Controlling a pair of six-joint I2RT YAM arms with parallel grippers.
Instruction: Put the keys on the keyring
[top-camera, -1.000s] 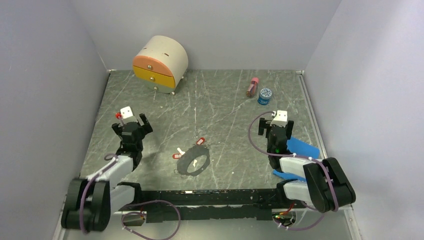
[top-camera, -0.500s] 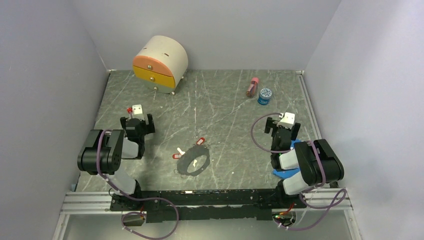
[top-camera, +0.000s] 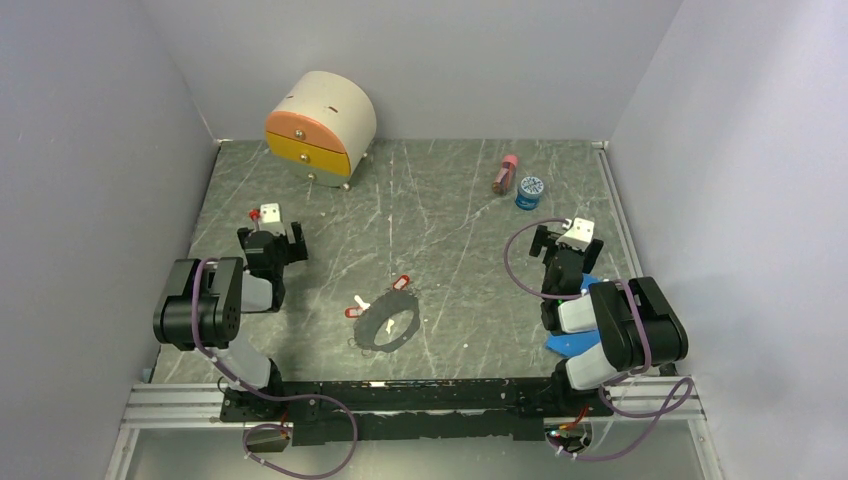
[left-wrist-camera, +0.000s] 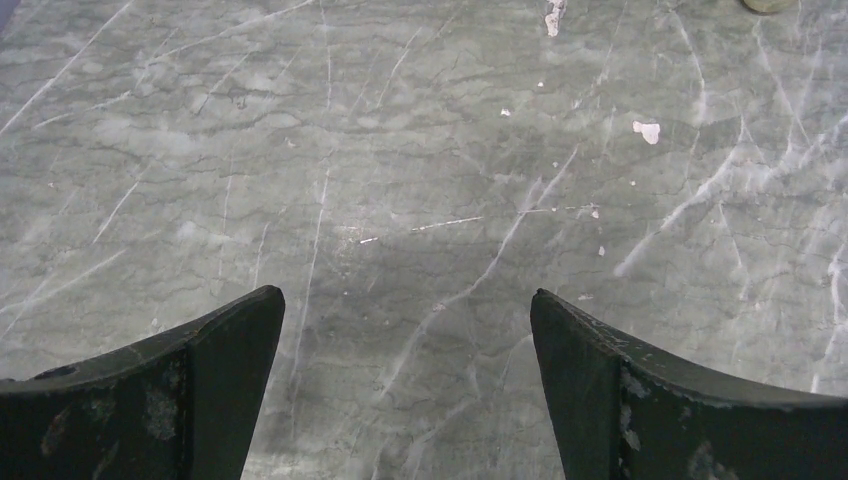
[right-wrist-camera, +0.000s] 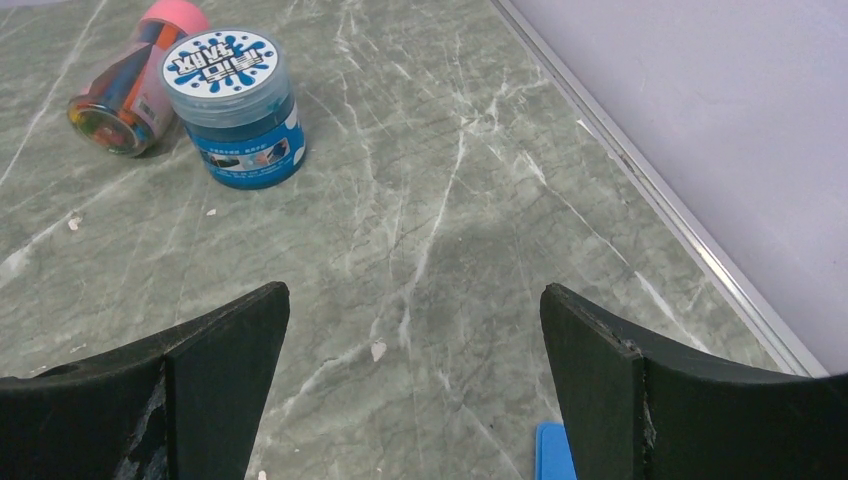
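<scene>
Marbled grey-green table (top-camera: 450, 210) fills the top view, walled in pale lilac on three sides. The keyring (top-camera: 366, 333) lies flat just below the centre of the frame, a dark oval hoop midway between the two arms. One red-tagged key (top-camera: 402, 283) sits at its upper right edge and another (top-camera: 352, 312) just off its upper left; whether either touches the wire is too small to tell. A small white piece shows inside the hoop.

The left gripper (top-camera: 270, 245) is at middle left of the frame, well apart from the hoop. Its jaws stand wide with nothing between them, and its wrist view shows only bare scratched marble in the gap. The right gripper (top-camera: 566, 255) is at middle right, also well away from the hoop, jaws spread wide and holding nothing.

In the right wrist view a blue-lidded jar (right-wrist-camera: 238, 105) stands upright in the upper left, with a pink-capped bottle (right-wrist-camera: 135, 85) lying on its side just beside it. A blue flat thing (right-wrist-camera: 553, 450) shows at the bottom edge. A rounded drawer box (top-camera: 320, 125), with an orange front, sits at upper left of the top view.
</scene>
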